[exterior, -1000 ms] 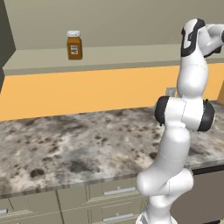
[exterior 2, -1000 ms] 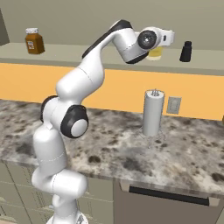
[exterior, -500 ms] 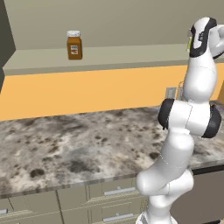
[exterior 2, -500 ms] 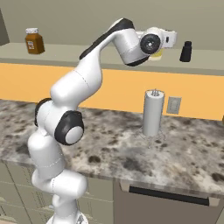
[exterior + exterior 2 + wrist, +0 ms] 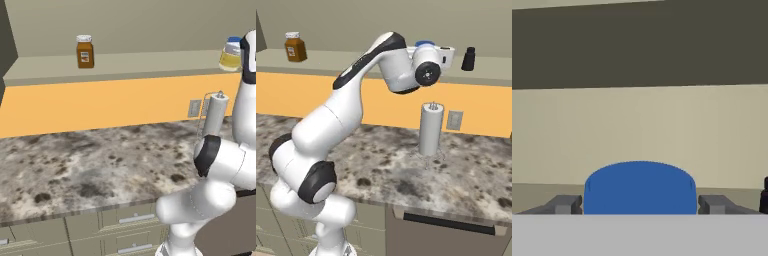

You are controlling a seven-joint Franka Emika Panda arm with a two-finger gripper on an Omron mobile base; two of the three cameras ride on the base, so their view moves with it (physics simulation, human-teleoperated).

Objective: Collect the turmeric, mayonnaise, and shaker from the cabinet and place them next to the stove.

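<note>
Gripper [image 5: 640, 206] now closer around mayonnaise [image 5: 640, 187], jaws wide.

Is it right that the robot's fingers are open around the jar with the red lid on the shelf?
Not quite: the lid is blue, not red. The hand view shows the open fingers on either side of the blue-lidded jar on the shelf.

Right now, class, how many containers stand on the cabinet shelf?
3. The turmeric stands at the shelf's left end, the mayonnaise further right with the open gripper around it, the shaker just right of that. Others may be hidden behind the arm.
</note>
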